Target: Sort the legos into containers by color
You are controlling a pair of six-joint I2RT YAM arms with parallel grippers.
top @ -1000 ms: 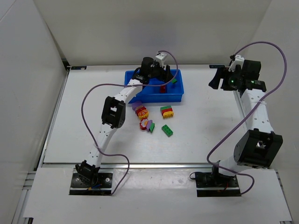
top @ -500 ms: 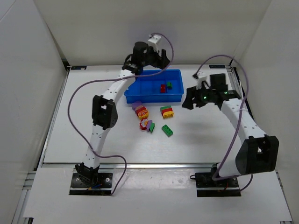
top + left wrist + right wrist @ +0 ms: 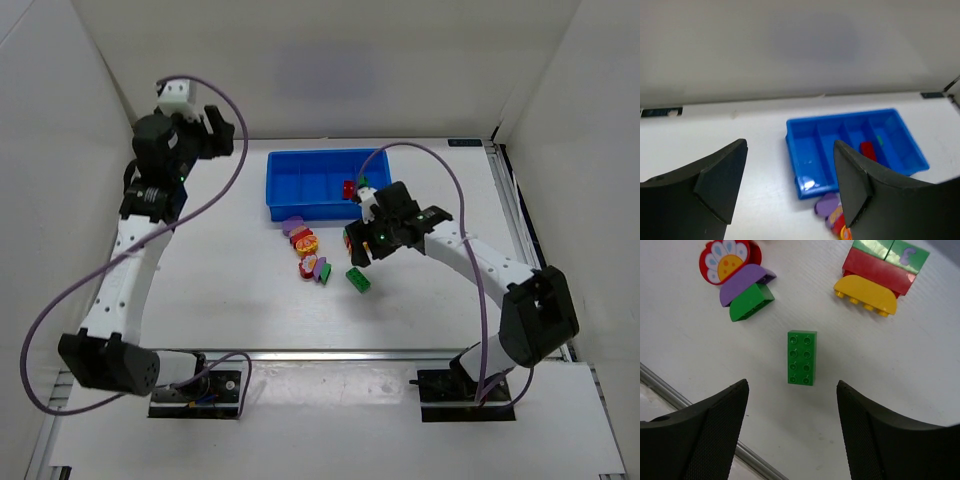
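The blue tray [image 3: 300, 185] stands at the back middle with a red lego [image 3: 348, 188] and a green lego [image 3: 362, 182] in its right compartments. Loose legos lie in front of it: a purple one [image 3: 293, 226], a red flower piece [image 3: 305, 243], a purple-green cluster [image 3: 317, 269] and a green brick [image 3: 358, 280]. My right gripper [image 3: 360, 247] is open above the green brick [image 3: 802, 357], and hides part of the green-red-yellow stack [image 3: 880, 280]. My left gripper [image 3: 218, 135] is open and empty, high at the far left. Its view shows the tray [image 3: 810, 145].
White walls close in the table on the left, back and right. A metal rail [image 3: 705, 412] runs along the table's near edge, a little way in front of the green brick. The right arm's purple cable [image 3: 440, 165] arcs over the tray's right end.
My left gripper has swung from over the tray to the far left. My right gripper has come down from the right side to over the loose legos.
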